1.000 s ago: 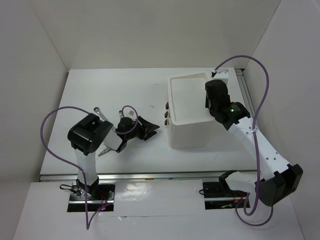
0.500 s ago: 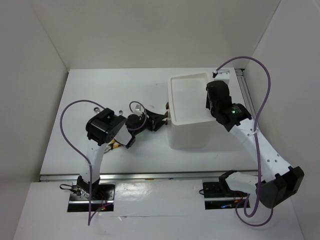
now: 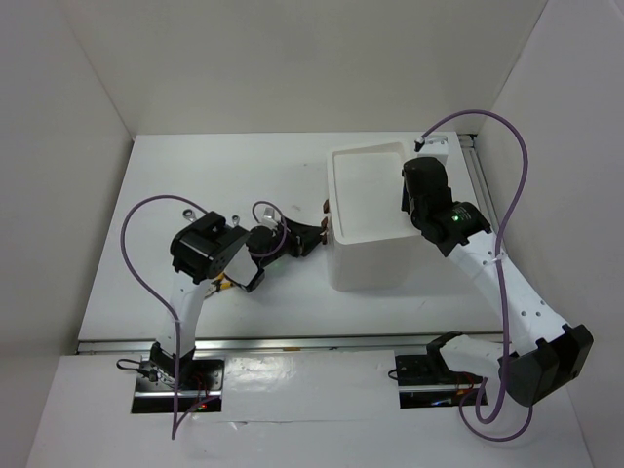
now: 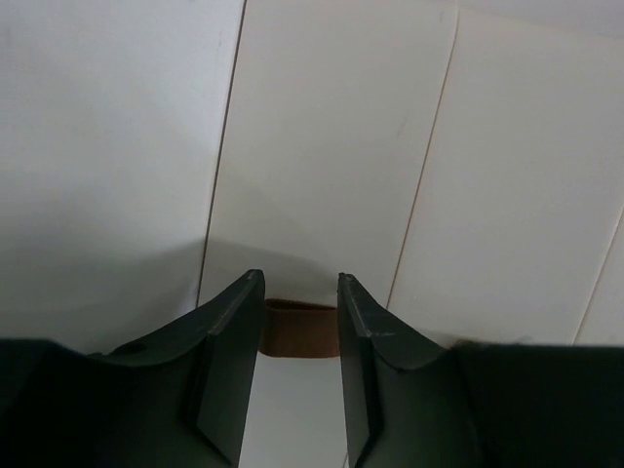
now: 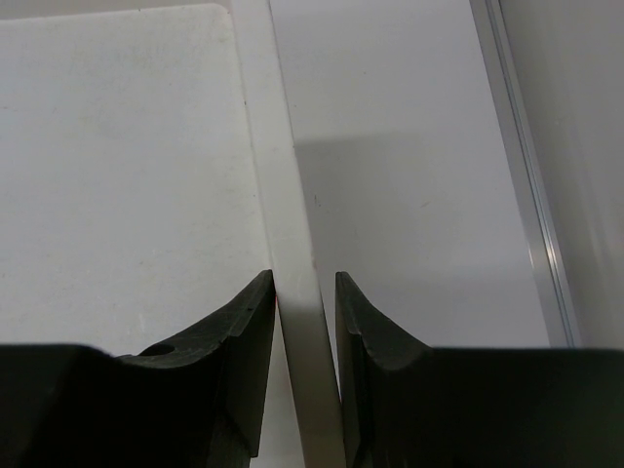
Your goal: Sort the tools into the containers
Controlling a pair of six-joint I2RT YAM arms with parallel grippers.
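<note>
The containers are one white box unit (image 3: 375, 255) with a rimmed top tray (image 3: 369, 195) and dark red-brown drawer handles (image 3: 323, 220) on its left face. My left gripper (image 3: 310, 237) is level with that face. In the left wrist view its jaws (image 4: 299, 283) flank one brown handle (image 4: 298, 330), which fills the gap between the fingertips. My right gripper (image 3: 413, 198) is shut on the tray's right rim (image 5: 288, 195), a thin white wall between its fingers (image 5: 249, 322). Of the tools, a silver wrench end (image 3: 186, 208) and yellow pliers handles (image 3: 225, 285) show beside the left arm.
White walls enclose the table on the left, back and right. A metal rail (image 3: 478, 175) runs along the table's right edge behind the box. The left arm's purple cable (image 3: 132, 253) loops out to the left.
The left arm swung right from the tools to the box's drawer handles, and its jaws narrowed around one handle. The right arm stayed on the tray rim.
</note>
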